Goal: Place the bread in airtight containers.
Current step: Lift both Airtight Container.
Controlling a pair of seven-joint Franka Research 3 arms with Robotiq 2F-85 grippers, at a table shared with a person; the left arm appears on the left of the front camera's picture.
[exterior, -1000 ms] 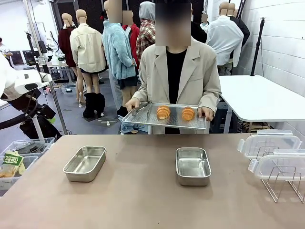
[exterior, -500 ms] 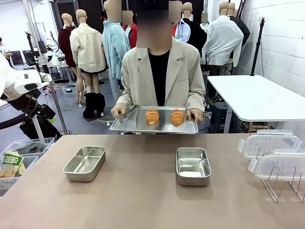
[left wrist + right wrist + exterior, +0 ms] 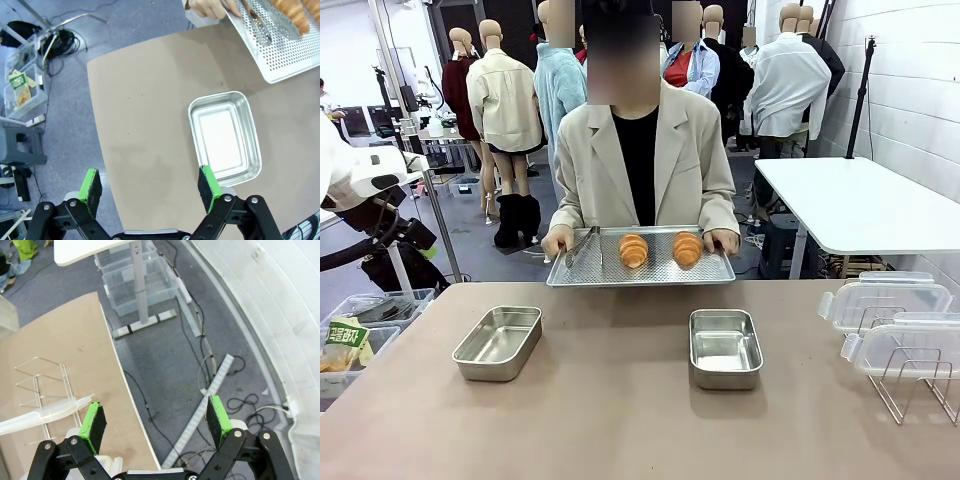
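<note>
— How far had the job got?

— Nowhere yet, as I judged it. Both croissants [image 3: 634, 250] lay side by side on the tray [image 3: 660, 275], with tongs [image 3: 582, 245] beside them. The person held the tray in both hands at the far edge of the table [image 3: 620, 430].

— And the boxes?

— Both were open and empty. The left box [image 3: 498, 343] and the right box [image 3: 725, 348] stood well apart on my side of the tray. Their lids [image 3: 885, 298] lay off at my right, by the rack [image 3: 910, 385].

— Your claws?

— My left gripper [image 3: 150, 184] was spread wide and held nothing. It was up over the table, with the left box below one finger. My right gripper [image 3: 156, 419] was spread and empty too. It hung out past the table's edge above the floor, near the rack.

— So what was left?

— All of it, I reckoned: a croissant into each box, then a lid clipped onto each.
</note>
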